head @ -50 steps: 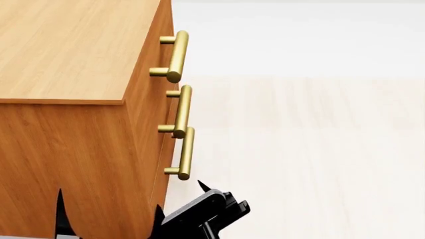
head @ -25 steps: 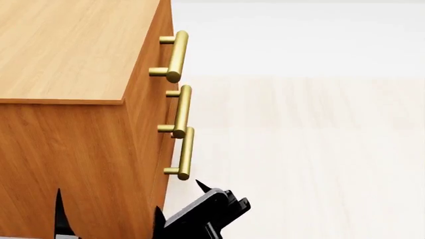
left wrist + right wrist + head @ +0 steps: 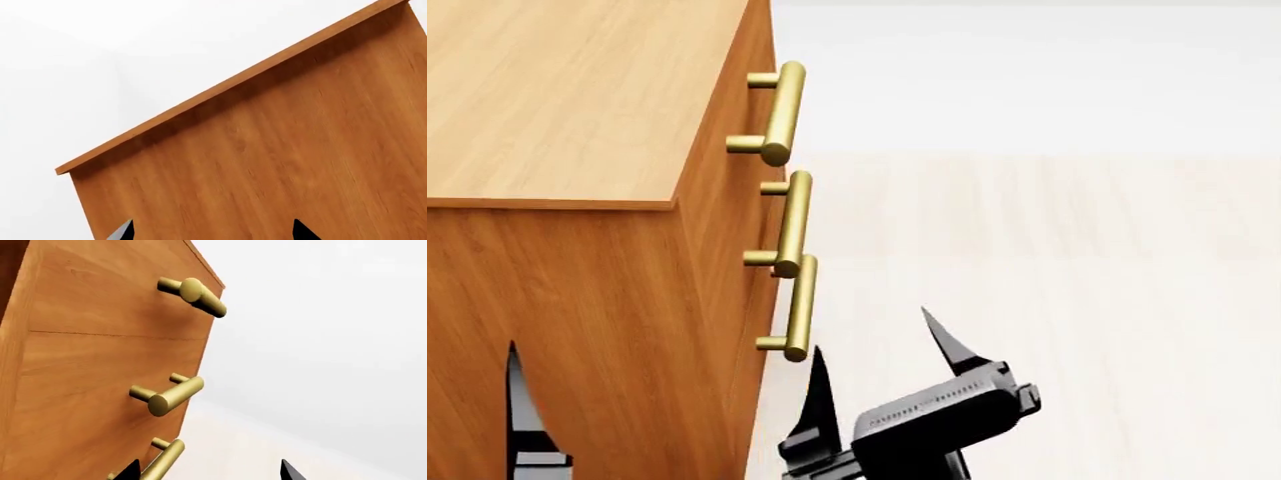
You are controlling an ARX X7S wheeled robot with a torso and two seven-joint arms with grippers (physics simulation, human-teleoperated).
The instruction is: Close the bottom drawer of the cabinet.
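The orange-brown cabinet (image 3: 574,110) fills the left of the head view, with three brass handles stacked on its front. The bottom drawer (image 3: 747,385) carries the lowest handle (image 3: 802,305); I cannot tell how far it stands out. My right gripper (image 3: 872,332) is open and empty, just below and right of that handle's near end. In the right wrist view the gripper (image 3: 208,470) faces the drawer fronts, one fingertip beside the bottom handle (image 3: 163,462). My left gripper (image 3: 212,230) is open and empty, facing the cabinet's side panel (image 3: 280,150). One of its fingers (image 3: 515,400) shows in the head view.
Pale wooden floor (image 3: 1068,280) stretches to the right of the cabinet front. The middle handle (image 3: 170,396) and top handle (image 3: 197,294) stick out above the bottom one. A white wall (image 3: 333,330) lies beyond.
My right gripper has risen and moved forward, both fingers now showing spread beside the bottom handle. The left gripper's finger has shifted left and up. The cabinet looks unchanged.
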